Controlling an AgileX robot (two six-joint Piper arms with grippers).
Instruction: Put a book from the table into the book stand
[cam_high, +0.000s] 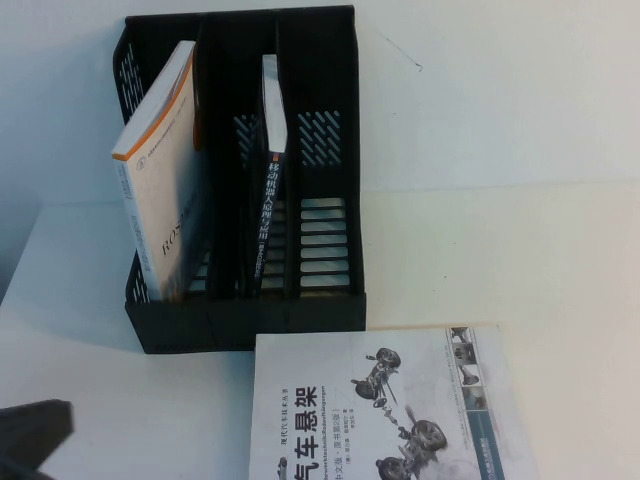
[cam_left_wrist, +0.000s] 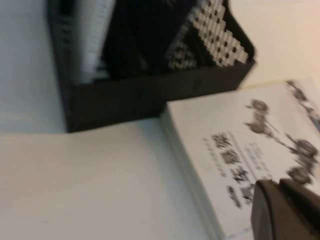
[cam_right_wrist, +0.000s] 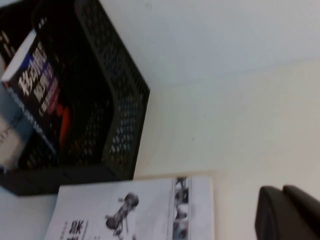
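Observation:
The book (cam_high: 390, 410), white with a big black Chinese title and grey suspension drawings, lies flat on the white table (cam_high: 520, 240) just in front of the black book stand (cam_high: 250, 325). It also shows in the left wrist view (cam_left_wrist: 235, 145) and the right wrist view (cam_right_wrist: 135, 210). My left gripper (cam_high: 35, 435) is at the near left of the table, apart from the book; its fingers (cam_left_wrist: 270, 210) are together and hold nothing. My right gripper (cam_right_wrist: 290, 215) is out of the high view, over bare table beside the book, shut and empty.
The stand's left slot holds a thick white book with an orange edge (cam_high: 160, 190), leaning. The middle slot holds a dark-spined book (cam_high: 268, 190). The right slot (cam_high: 325, 240) holds nothing. Bare table lies right of the stand.

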